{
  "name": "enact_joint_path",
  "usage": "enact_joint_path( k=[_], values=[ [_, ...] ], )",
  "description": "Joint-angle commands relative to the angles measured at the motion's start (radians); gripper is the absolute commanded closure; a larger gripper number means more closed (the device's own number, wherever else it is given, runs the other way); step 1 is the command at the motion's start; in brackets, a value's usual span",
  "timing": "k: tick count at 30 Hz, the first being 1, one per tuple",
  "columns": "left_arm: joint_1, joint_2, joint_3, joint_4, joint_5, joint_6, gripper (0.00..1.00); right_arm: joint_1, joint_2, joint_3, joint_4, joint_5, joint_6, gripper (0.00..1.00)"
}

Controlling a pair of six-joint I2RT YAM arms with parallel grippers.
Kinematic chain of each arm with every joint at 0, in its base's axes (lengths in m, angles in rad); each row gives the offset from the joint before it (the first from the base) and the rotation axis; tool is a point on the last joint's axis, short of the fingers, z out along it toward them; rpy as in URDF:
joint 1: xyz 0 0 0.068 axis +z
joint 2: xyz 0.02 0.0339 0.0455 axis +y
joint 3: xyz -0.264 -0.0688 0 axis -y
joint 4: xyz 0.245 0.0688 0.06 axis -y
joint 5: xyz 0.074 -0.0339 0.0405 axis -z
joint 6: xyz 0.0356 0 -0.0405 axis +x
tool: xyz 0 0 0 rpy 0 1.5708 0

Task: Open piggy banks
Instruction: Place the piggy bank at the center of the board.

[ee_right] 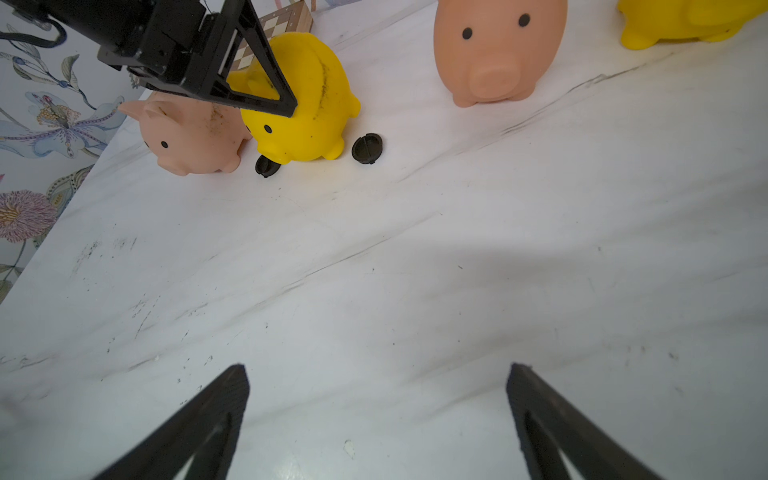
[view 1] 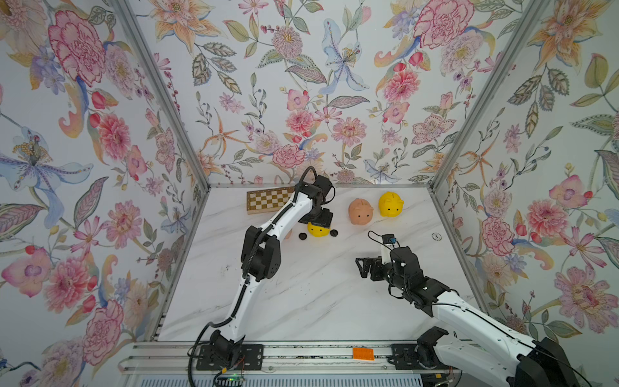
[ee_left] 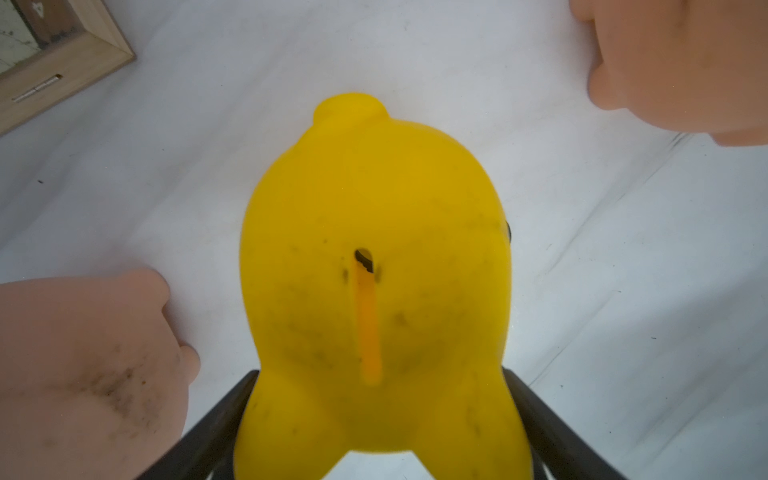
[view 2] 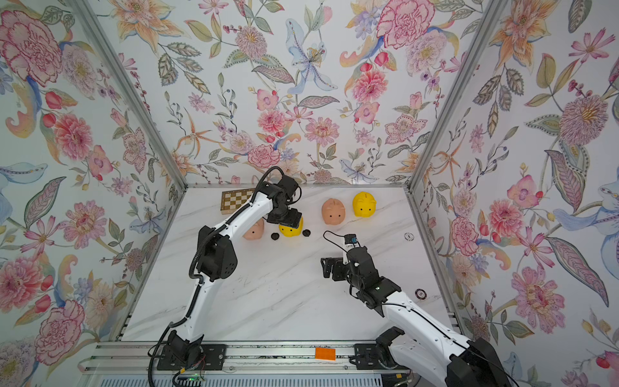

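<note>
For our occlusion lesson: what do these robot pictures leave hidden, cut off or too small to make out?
Held yellow piggy bank: the left end effector covers its back, both top views.
Near pink piggy bank: half behind the left arm, in a top view.
Pigs' undersides: in no view, so the owners of the two loose plugs are unknown.
Far yellow piggy bank: cropped by the right wrist view's edge.
Round token: too small to read.

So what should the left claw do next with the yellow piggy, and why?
Probably open the left gripper and let go. The yellow piggy bank it clasps stands on its feet on the marble table, with two black plugs lying loose beside it, so it seems opened. The pink piggy bank and the other yellow piggy bank farther back likely come next.
</note>
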Motion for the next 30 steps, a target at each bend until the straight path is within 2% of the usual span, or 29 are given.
enact_joint_path(
  k=[1, 5, 11, 14, 23, 28, 30],
  values=[
    [-0.001, 0.013, 0.034, -0.017, -0.009, 0.013, 0.31, -0.006, -0.010, -0.007, -0.014, -0.009, -0.014, 0.01],
    [-0.001, 0.012, 0.039, -0.020, -0.009, 0.015, 0.21, -0.006, -0.002, 0.003, -0.011, -0.016, -0.017, 0.01],
    [-0.001, 0.003, 0.047, -0.015, -0.005, 0.015, 0.11, -0.006, 0.009, 0.013, -0.009, -0.031, -0.017, 0.01],
    [0.000, 0.003, 0.049, -0.009, -0.006, 0.013, 0.01, -0.006, 0.018, 0.016, -0.006, -0.039, -0.018, 0.01],
    [0.000, -0.035, 0.044, 0.001, -0.012, 0.013, 0.01, -0.006, 0.026, 0.039, -0.016, -0.044, -0.018, 0.01],
    [0.006, -0.122, -0.015, 0.039, -0.009, 0.014, 0.01, -0.006, 0.068, 0.108, -0.052, -0.011, -0.040, 0.01],
    [0.009, -0.171, -0.059, 0.063, -0.012, 0.014, 0.01, -0.037, 0.099, 0.151, -0.075, 0.000, -0.058, 0.01]
  ],
)
